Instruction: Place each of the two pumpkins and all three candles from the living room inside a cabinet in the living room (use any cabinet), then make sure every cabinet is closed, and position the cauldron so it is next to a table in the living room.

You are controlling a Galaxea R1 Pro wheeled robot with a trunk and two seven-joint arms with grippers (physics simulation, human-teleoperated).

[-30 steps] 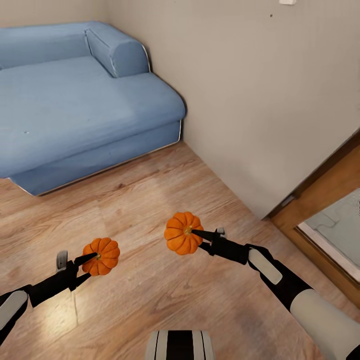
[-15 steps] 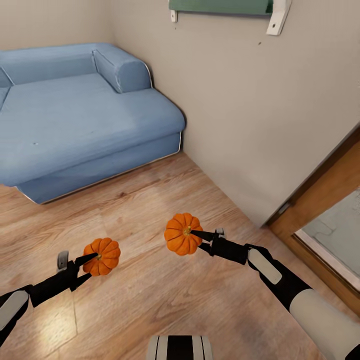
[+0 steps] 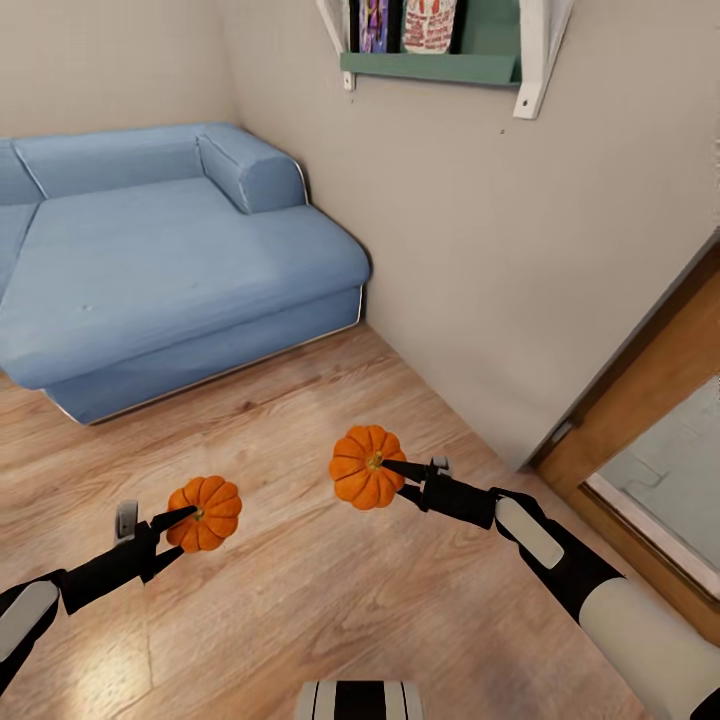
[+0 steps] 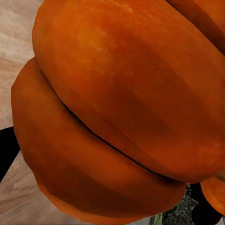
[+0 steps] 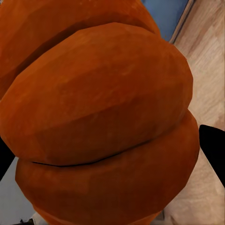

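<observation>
My arms: white forearm shells, black wrist sections with pale grey oblong panels. My left gripper [image 3: 183, 520] and right gripper [image 3: 392, 468]: slim black fingers. My trunk top: white with black stripes.

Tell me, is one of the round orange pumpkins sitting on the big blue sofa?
No, both round orange pumpkins are held up over the wooden floor by the grippers, away from the blue sofa.

Both pumpkins [image 3: 205, 514] [image 3: 365, 466] were bright orange with darker ribbed grooves, and up close the skin looked mottled orange-to-rust. The grippers [image 3: 178, 519] [image 3: 395, 467] were plain black, and the arms [image 3: 560, 565] went black with pale grey panels. The sofa [image 3: 170, 260] was soft denim blue. The floor [image 3: 330, 590] was warm light wood with plank grain, the wall [image 3: 500, 230] flat beige, the shelf [image 3: 430, 66] muted green on white brackets.
</observation>
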